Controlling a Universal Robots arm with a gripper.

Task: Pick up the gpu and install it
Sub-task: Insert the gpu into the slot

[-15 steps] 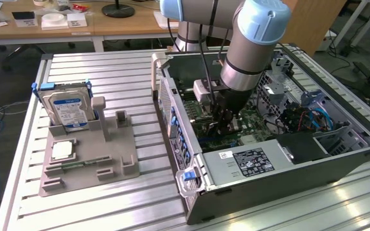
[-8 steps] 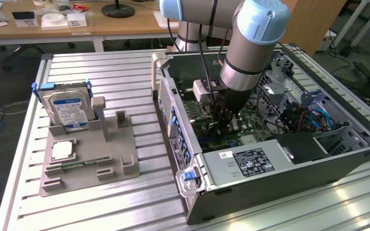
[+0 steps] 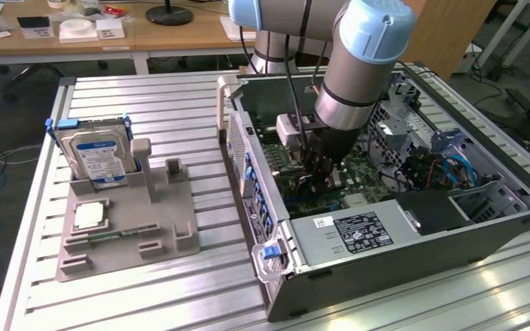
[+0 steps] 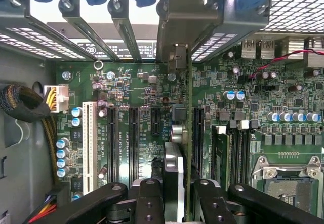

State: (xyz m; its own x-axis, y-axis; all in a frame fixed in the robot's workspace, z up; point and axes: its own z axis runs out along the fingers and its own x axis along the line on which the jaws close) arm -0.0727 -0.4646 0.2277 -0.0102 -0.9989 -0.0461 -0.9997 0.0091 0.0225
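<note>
The gpu (image 4: 188, 107) appears edge-on in the wrist view, a thin dark card standing upright over the green motherboard (image 4: 126, 87). Its pale metal bracket (image 4: 177, 26) reaches the rear slot openings of the case. My gripper (image 4: 179, 203) is shut on the card's near end, one black finger (image 4: 147, 198) on each side. In the exterior view my gripper (image 3: 325, 181) is lowered deep inside the open computer case (image 3: 413, 241), just over the board. The card runs along the black expansion slots (image 4: 132, 138); whether it sits in one I cannot tell.
A grey fixture (image 3: 168, 238) on the slatted table at the exterior view's left holds the silver hard drive (image 3: 99, 155), a square CPU chip (image 3: 90, 215) and a memory stick (image 3: 108, 238). Inside the case are the power supply (image 3: 361, 231), blue cables (image 3: 454, 169) and a braided cable bundle (image 4: 23, 102).
</note>
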